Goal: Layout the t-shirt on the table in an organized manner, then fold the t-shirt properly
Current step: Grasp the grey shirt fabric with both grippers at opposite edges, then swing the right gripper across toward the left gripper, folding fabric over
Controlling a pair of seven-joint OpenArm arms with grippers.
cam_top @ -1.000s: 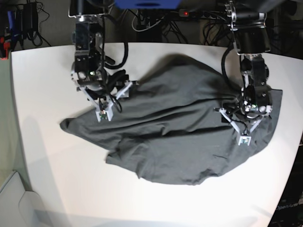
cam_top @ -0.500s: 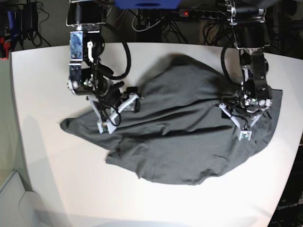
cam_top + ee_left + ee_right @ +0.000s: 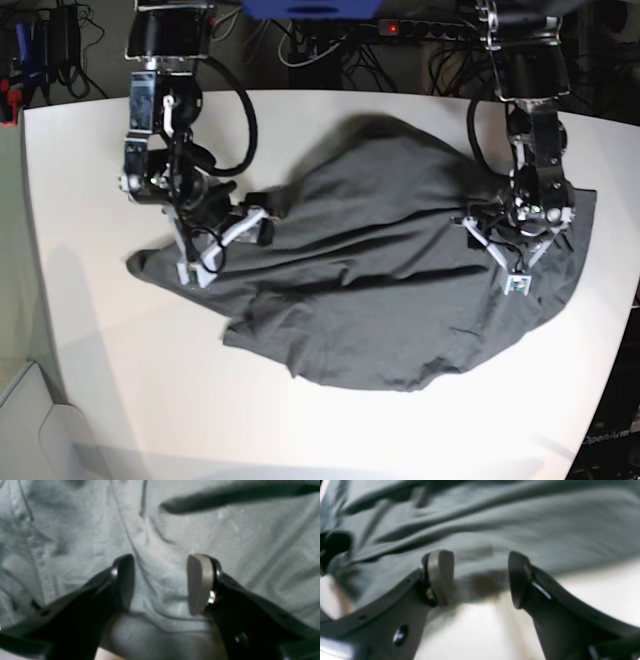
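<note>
black cables (image 3: 330,50) behind, red-lit power strip (image 3: 420,30)

The base camera hangs high over the near edge of the worktop (image 3: 90,150), looking steeply down and away toward the cable clutter (image 3: 330,45) behind; it takes in both arms and the whole t-shirt (image 3: 380,270) at a distance. The left wrist camera rides just behind the left gripper (image 3: 160,582), staring down between its jaws, so close that the t-shirt (image 3: 225,542) fills the frame. The right wrist camera sits likewise behind the right gripper (image 3: 480,578), very near the t-shirt (image 3: 520,530) where its edge meets the worktop (image 3: 595,580). Each wrist view shares a small patch of t-shirt with the base view.
</note>
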